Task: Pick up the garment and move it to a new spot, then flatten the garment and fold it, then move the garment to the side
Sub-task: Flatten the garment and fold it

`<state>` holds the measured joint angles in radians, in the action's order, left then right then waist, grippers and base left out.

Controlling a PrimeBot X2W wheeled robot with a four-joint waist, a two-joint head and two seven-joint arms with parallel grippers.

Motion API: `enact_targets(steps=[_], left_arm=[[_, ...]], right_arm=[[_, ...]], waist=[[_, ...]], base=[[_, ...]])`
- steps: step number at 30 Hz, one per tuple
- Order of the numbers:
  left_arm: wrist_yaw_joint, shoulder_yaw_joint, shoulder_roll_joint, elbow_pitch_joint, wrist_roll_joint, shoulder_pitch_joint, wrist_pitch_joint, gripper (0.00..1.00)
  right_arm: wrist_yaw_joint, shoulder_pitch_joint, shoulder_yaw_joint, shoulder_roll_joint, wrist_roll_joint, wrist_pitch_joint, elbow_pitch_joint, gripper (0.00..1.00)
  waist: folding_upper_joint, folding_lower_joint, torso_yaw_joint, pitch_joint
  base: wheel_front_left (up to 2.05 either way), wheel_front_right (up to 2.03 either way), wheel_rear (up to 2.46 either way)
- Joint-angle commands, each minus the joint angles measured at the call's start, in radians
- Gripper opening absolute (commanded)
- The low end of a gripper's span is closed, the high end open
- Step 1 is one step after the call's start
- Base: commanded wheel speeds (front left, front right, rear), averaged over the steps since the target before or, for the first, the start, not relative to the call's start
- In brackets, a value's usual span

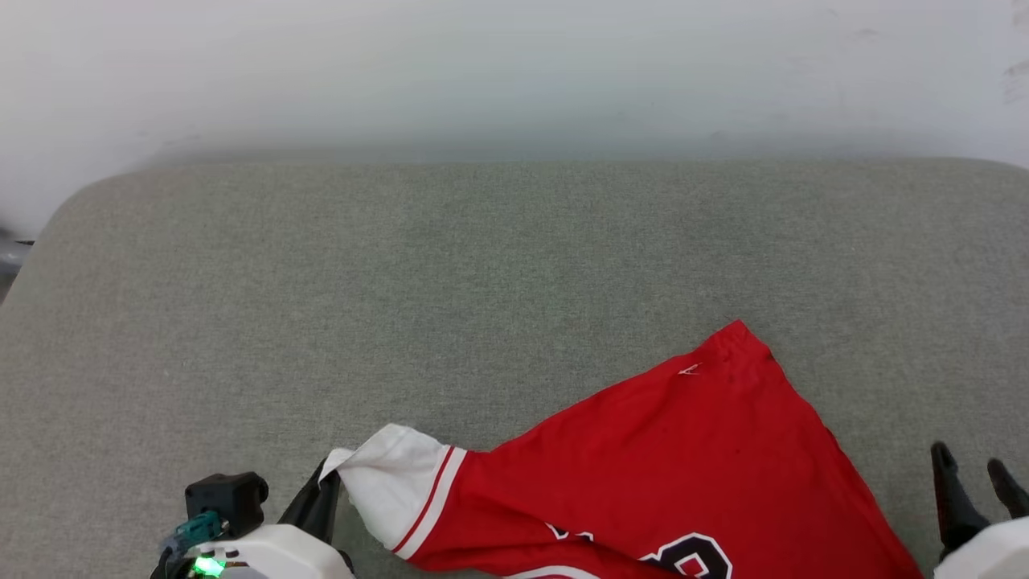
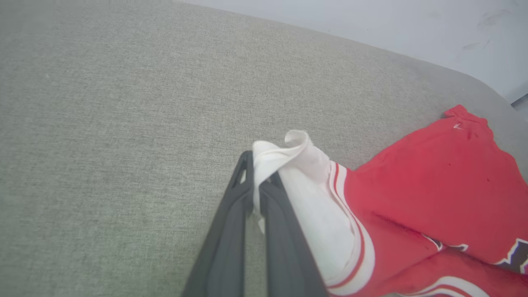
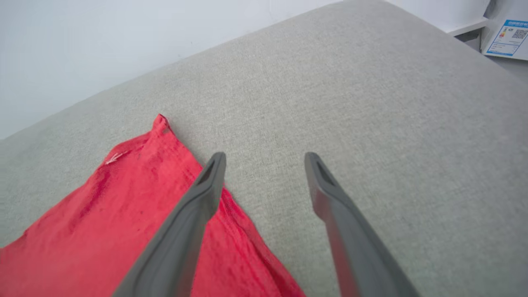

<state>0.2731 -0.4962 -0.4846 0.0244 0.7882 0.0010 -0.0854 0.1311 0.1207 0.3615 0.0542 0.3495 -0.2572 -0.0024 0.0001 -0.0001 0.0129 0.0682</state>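
Garment (image 1: 683,466) lies on the grey surface (image 1: 402,281) at the robot's near edge, partly bunched, lettering only half in view.

Left pincer (image 1: 321,482) is clenched on the white sleeve (image 1: 394,482) at the garment's left end.

Right pincer (image 1: 968,456) is spread wide and holds nothing. It sits just off the garment's right edge, with the red cloth to its left.

Long axis runs from the sleeve across to the red corner (image 1: 739,330). Judgement: the right arm is nearer that edge, so the next grip is likely its to take.
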Motion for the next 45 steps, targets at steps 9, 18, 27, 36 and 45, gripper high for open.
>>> enact_targets(steps=[9,18,27,36,45], left_arm=[[-0.016,-0.028,0.032,-0.048,-0.049,-0.123,-0.016,0.0],[-0.042,-0.047,0.062,-0.053,-0.071,-0.2,-0.037,0.0],[-0.07,-0.053,0.091,-0.021,-0.065,-0.247,-0.068,0.0],[-0.072,-0.041,0.085,0.012,-0.056,-0.245,-0.087,0.0],[-0.079,0.017,0.034,0.033,-0.048,-0.332,-0.077,0.0]], right_arm=[[-0.001,-0.357,-0.193,0.168,0.07,-0.113,0.19,1.0],[-0.001,-0.596,-0.405,0.327,0.123,-0.593,0.2,1.0],[0.0,-0.616,-0.547,0.34,0.179,-0.79,0.331,1.0],[0.0,-0.62,-0.531,0.328,0.193,-0.757,0.364,0.0],[-0.001,-0.707,-0.419,0.291,0.114,-0.525,0.36,0.0]], waist=[[-0.0001,0.0001,0.074,0.138],[-0.0001,0.0001,0.129,0.246],[-0.0001,0.0001,0.162,0.326],[-0.0001,0.0001,0.15,0.273],[-0.0001,0.0001,0.097,0.167]], base=[[0.0,0.0,0.0],[0.0,0.0,0.0],[0.0,0.0,0.0],[0.0,0.0,0.0],[0.0,0.0,0.0]])
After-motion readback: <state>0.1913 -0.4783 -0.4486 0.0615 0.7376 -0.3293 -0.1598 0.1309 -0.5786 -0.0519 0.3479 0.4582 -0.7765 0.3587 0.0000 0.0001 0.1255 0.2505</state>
